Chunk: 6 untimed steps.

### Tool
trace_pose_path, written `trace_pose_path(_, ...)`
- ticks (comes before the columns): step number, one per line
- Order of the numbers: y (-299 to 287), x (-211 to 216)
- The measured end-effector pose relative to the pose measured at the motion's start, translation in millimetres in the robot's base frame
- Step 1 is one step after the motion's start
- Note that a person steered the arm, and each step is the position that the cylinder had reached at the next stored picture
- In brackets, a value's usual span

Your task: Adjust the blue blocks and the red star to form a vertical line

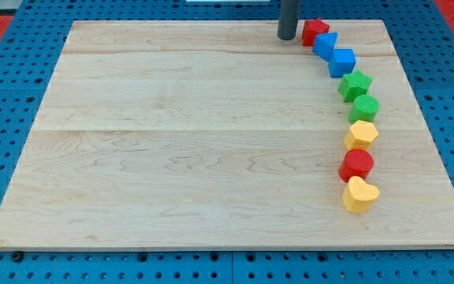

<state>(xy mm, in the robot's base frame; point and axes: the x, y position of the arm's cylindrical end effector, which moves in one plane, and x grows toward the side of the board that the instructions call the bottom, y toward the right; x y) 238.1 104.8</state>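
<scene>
Risk lies in how tightly the red star [314, 31], blue triangular block [325, 44] and blue cube [342, 61] are packed at the surface's [172, 142] top right. The tip [288, 38], a bare rod with nothing to open or close, is seen just left of the star. A hard push could send the star off the top edge or disturb the green star [355, 84].

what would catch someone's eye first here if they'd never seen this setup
A curved chain of eight coloured blocks runs down the view's right side of the wooden board, from the red star at the top to a yellow heart at the bottom. My tip stands just left of the red star, near the board's top edge.
</scene>
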Motion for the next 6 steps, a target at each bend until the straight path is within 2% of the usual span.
trace_pose_path(1, 10, 9)
trace_pose_path(4, 50, -18)
trace_pose_path(6, 38, -22)
